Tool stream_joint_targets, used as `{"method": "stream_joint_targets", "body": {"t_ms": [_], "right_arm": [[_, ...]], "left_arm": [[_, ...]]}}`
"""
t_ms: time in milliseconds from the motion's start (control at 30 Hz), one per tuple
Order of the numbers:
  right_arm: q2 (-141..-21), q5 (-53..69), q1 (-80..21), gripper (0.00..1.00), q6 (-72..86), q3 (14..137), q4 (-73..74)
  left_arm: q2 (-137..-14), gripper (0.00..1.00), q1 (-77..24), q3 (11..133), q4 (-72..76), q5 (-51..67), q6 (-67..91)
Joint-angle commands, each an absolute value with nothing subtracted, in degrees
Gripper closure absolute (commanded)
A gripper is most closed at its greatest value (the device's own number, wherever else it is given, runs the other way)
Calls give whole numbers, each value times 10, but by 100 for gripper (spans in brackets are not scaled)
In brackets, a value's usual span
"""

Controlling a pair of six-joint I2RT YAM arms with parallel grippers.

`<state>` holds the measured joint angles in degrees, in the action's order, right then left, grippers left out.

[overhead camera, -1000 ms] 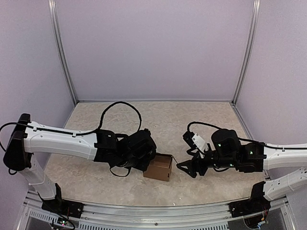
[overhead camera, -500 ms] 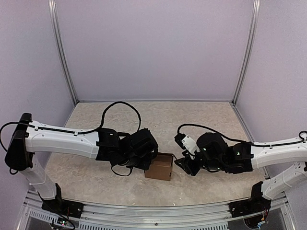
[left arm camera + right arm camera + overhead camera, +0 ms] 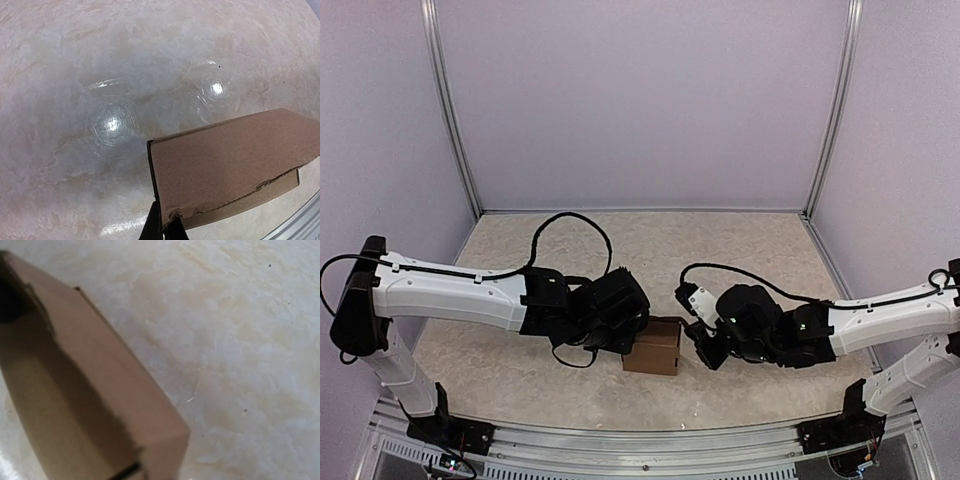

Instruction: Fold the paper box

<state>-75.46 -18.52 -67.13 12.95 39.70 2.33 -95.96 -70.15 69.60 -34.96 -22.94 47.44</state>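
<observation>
**Box held at lower centre, between both wrists**

The paper box (image 3: 653, 347) stands as a small brown block on the table (image 3: 520, 372), at the lower centre of the top view. It is oblong, so we see a clear long axis.

Our left gripper (image 3: 164, 229) is clamped on the box's left wall edge, at the bottom of the left wrist view. The right gripper (image 3: 694, 346) sits right beside the box's right side. Its fingers do not show clearly, so we cannot tell whether it is open or closed.

The right wrist view looks into the box's hollow. We judge the coming fold lies just leftward of the right gripper.
</observation>
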Motion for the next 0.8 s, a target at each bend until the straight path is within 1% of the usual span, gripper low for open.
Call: {"method": "stream_joint_targets", "body": {"t_ms": [0,233,767], "right_arm": [[-764,-203,-679,100,140,407,13],[-755,-192,-680,100,179,424,18],[-730,-142,-678,100,359,462,76]], "left_arm": [[-984,100,-704,685,-395,-200,485],[-994,100,-709,695,-407,-228,489],[-1037,100,-725,725,-428,-281,492]]}}
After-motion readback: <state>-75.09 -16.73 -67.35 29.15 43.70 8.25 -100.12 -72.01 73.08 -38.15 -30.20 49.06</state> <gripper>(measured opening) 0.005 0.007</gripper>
